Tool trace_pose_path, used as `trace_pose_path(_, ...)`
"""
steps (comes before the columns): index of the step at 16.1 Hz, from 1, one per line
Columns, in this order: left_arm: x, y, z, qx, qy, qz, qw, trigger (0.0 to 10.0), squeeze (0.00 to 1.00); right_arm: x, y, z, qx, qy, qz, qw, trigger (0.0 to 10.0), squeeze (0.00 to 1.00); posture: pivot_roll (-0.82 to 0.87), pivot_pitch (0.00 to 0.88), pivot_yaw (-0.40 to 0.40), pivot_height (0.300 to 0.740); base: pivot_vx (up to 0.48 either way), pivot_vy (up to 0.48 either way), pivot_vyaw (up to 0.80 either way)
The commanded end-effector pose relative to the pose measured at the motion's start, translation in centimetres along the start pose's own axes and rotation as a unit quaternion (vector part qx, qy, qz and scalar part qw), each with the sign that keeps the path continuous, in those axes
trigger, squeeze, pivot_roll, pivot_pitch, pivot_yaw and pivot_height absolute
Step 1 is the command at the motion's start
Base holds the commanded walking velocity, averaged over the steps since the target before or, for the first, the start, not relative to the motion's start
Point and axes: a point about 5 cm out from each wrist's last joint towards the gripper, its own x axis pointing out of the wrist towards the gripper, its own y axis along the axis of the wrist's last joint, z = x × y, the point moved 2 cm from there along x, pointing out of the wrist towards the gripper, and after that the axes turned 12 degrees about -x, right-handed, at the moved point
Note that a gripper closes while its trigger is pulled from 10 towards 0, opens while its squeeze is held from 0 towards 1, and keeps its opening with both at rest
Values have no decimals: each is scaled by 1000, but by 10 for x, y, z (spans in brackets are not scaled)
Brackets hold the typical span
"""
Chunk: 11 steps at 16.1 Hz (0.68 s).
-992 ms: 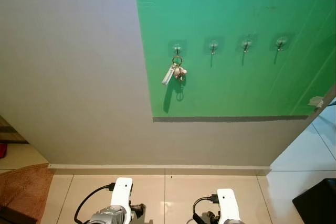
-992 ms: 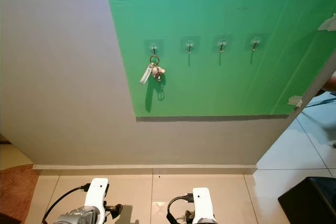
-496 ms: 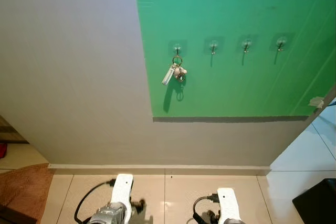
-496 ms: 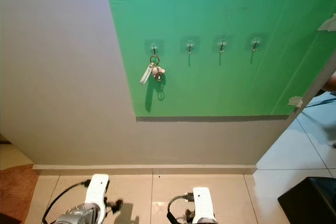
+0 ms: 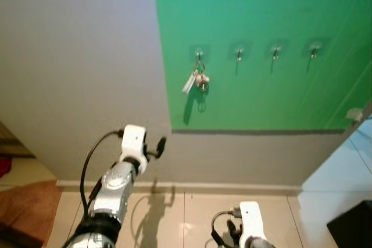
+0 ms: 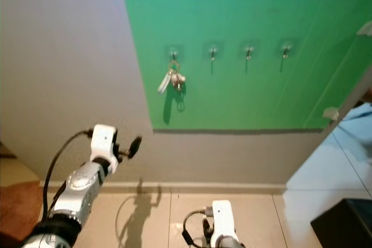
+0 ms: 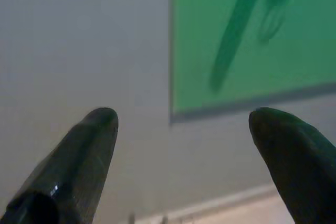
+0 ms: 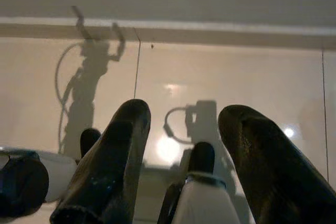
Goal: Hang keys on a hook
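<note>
A bunch of keys [image 5: 196, 79] with a white tag hangs from the leftmost hook [image 5: 199, 54] on a green board [image 5: 261, 103] taped to the grey wall. Three more hooks [image 5: 275, 52] to its right are bare. My left gripper [image 5: 158, 146] is raised in front of the wall, below and left of the keys, well apart from them. In the left wrist view its fingers [image 7: 89, 145] stand wide apart with nothing between them, facing the board's lower left corner. My right arm [image 5: 249, 225] hangs low; the right gripper [image 8: 184, 124] is open over the floor tiles.
A brown rug [image 5: 23, 201] lies on the floor at the left. A black object [image 5: 351, 227] sits at the lower right, past the wall's corner. A pale baseboard [image 5: 232, 187] runs along the foot of the wall above beige tiles.
My left arm has risen from beside my body up towards the wall under the board. The keys stay on their hook. The right arm has moved only a little.
</note>
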Motion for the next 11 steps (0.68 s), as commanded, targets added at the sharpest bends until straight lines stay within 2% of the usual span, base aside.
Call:
trace_pose_path(1, 0, 21, 10, -1, -14, 33, 999, 10000, 0, 0, 7, 1, 1, -6, 27, 1000, 10000, 0, -55, 0, 41, 740, 0, 0, 0)
trace_pose_path(2, -1, 31, 15, 0, -20, 48, 999, 10000, 0, 0, 8, 1, 7, -10, 34, 999, 10000, 0, -48, 0, 40, 740, 0, 0, 0)
trace_pose_path(4, -15, 60, 28, 10, -33, 96, 995, 10000, 0, -2, 13, 2, 13, -22, 62, 998, 10000, 0, -35, 0, 40, 740, 0, 0, 0)
trace_pose_path(5, -28, 67, 32, 16, -35, 114, 993, 10000, 0, -28, 110, 55, 4, -84, 288, 954, 10000, 0, -28, 0, 37, 740, 0, 0, 0)
trace_pose_path(6, -34, 69, 32, 15, -33, 120, 992, 10000, 0, -50, 139, 67, 2, -95, 353, 931, 10000, 0, -28, 0, 35, 740, 0, 0, 0)
trace_pose_path(7, -39, 71, 32, 9, -29, 125, 992, 10000, 0, -66, 152, 72, 4, -103, 387, 916, 10000, 0, -29, 0, 34, 740, 0, 0, 0)
trace_pose_path(8, -49, 75, 30, -2, -16, 131, 991, 10000, 0, -74, 146, 74, 21, -114, 394, 912, 10000, 0, -38, 0, 35, 740, 0, 0, 0)
trace_pose_path(10, -48, 68, 27, -20, 0, 112, 994, 10000, 0, -78, 145, 74, 29, -118, 395, 911, 10000, 0, -46, 0, 39, 740, 0, 0, 0)
trace_pose_path(11, -45, 61, 23, -29, 16, 96, 995, 10000, 0, -85, 152, 71, 38, -108, 390, 914, 10000, 0, -56, 0, 41, 740, 0, 0, 0)
